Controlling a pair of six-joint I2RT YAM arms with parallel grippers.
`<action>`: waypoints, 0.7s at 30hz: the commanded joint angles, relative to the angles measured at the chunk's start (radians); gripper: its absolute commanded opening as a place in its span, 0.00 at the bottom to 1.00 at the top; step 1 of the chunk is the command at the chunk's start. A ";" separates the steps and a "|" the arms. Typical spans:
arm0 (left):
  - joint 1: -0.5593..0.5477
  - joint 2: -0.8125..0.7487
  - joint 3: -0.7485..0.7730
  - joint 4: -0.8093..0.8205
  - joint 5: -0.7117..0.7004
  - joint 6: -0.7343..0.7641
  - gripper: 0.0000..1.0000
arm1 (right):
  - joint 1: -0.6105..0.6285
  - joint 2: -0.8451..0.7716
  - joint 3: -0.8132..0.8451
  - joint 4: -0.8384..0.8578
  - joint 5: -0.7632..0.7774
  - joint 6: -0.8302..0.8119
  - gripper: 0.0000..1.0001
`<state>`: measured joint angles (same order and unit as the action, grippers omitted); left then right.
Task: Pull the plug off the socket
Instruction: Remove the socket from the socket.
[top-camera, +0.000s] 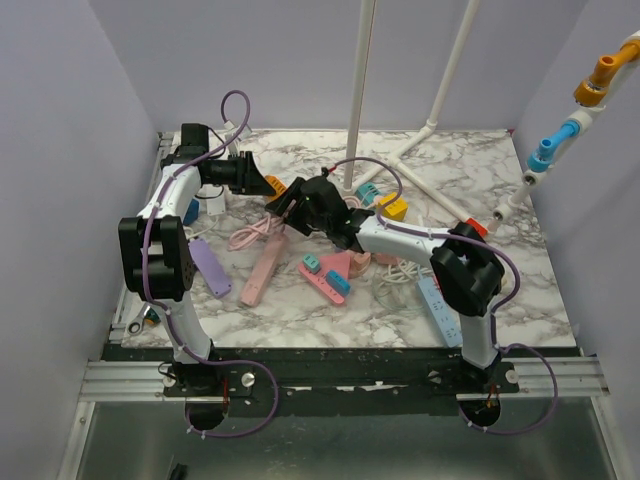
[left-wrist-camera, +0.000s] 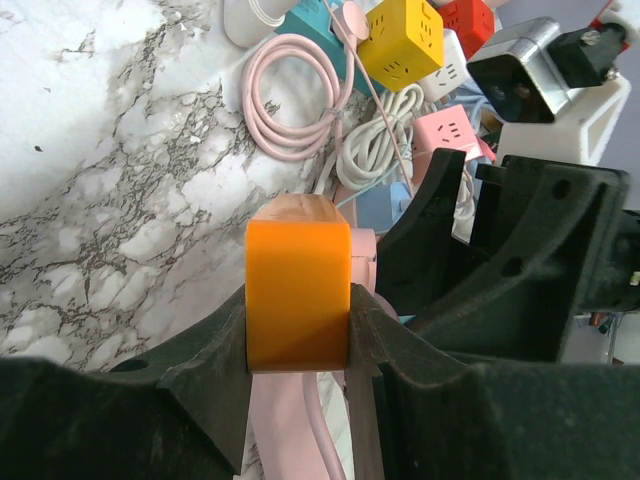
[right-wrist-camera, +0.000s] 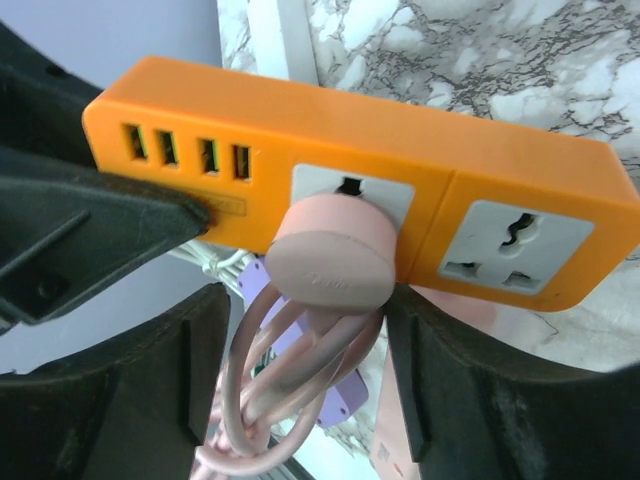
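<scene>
An orange power strip (right-wrist-camera: 400, 170) is held end-on in my left gripper (left-wrist-camera: 297, 340), which is shut on its body (left-wrist-camera: 297, 290). A round pink plug (right-wrist-camera: 330, 250) sits in the strip's grey socket, and its looped pink cable (right-wrist-camera: 270, 400) hangs below. My right gripper (right-wrist-camera: 300, 350) straddles the plug with its jaws open. The right finger (right-wrist-camera: 470, 380) is at the plug's edge, while the left finger (right-wrist-camera: 150, 380) stands apart from it. In the top view both grippers meet at the strip (top-camera: 273, 186), above the table's back left.
A pink strip (top-camera: 262, 268), a purple strip (top-camera: 210, 268), a yellow cube socket (top-camera: 392, 207), a blue strip (top-camera: 438, 305) and coiled cables lie on the marble table (top-camera: 300, 310). A white pipe frame (top-camera: 357, 90) stands at the back.
</scene>
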<state>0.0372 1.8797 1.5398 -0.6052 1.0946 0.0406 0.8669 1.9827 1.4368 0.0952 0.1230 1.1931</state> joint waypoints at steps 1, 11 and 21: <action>0.004 -0.055 0.003 -0.005 0.056 -0.016 0.00 | 0.009 0.032 0.001 0.049 0.057 0.049 0.64; 0.003 -0.062 -0.014 0.004 0.053 -0.023 0.00 | 0.026 0.057 0.019 0.070 0.050 0.057 0.34; 0.003 -0.069 -0.022 0.005 0.008 -0.013 0.00 | 0.026 -0.011 -0.071 0.188 0.041 0.053 0.01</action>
<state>0.0399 1.8736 1.5265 -0.5999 1.0832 0.0414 0.8761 2.0117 1.3994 0.1650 0.1604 1.2385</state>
